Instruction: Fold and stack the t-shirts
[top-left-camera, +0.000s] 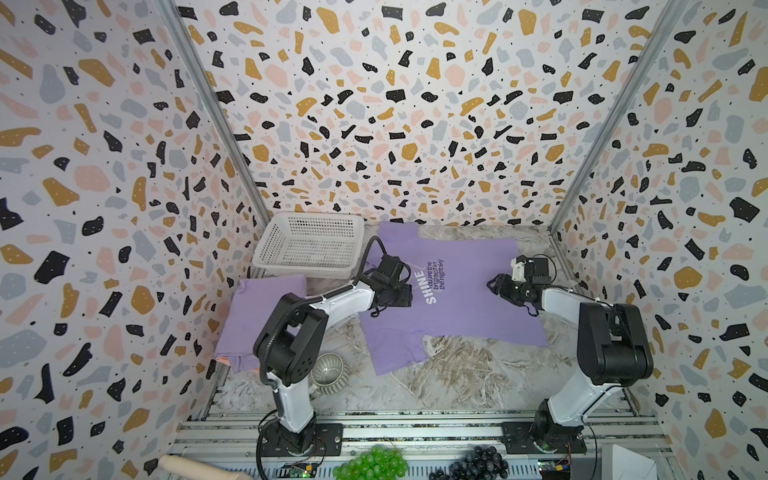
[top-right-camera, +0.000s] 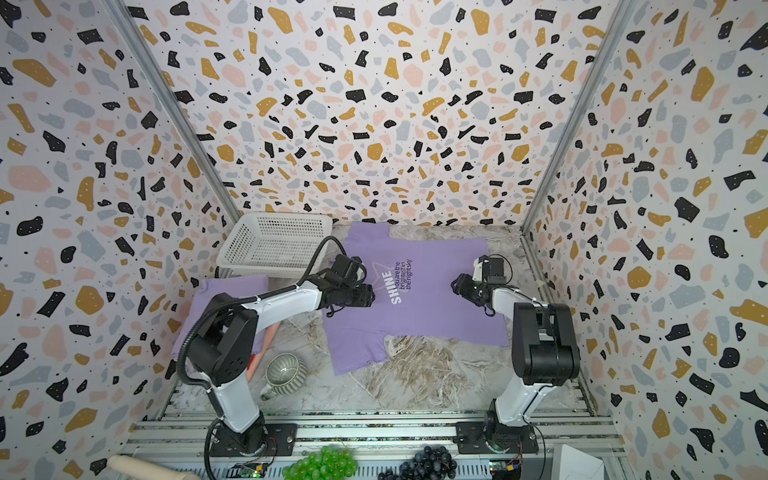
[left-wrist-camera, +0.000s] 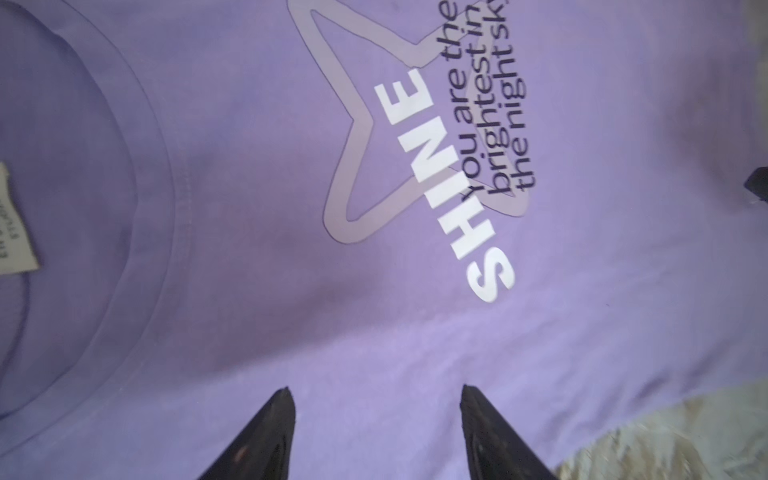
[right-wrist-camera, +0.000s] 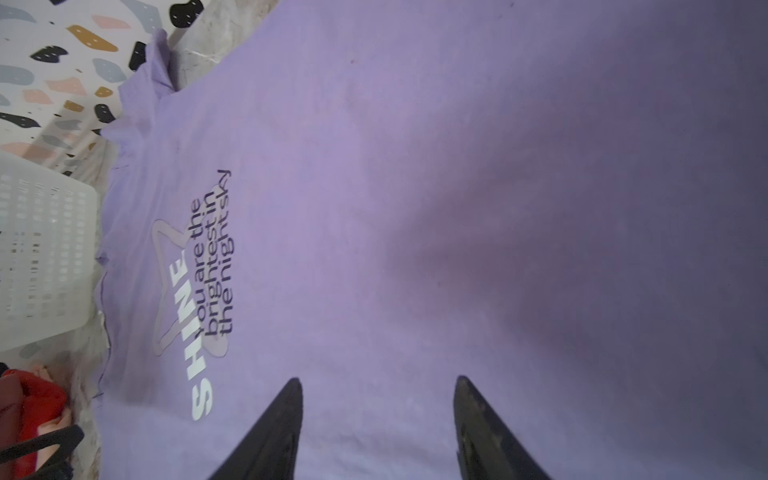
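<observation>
- T-shirts in a folded lavender cloth pile (top-left-camera: 249, 324) sit at the marbled grey worktop's (top-left-camera: 457, 374) left edge.
- Lavender star-print "SHINE" t-shirt (top-left-camera: 465, 307) lies flat mid-worktop, unfolded.
- Left tool (left-wrist-camera: 376, 388) and right tool (right-wrist-camera: 377, 378) hover above it, open-jawed, empty.

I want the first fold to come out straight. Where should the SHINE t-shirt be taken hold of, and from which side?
The SHINE t-shirt lies flat, collar to the left. Probably best: left pincer on the near sleeve, right pincer on the near hem corner, both coming from the robot's side, where those edges lie free on the table.
</observation>
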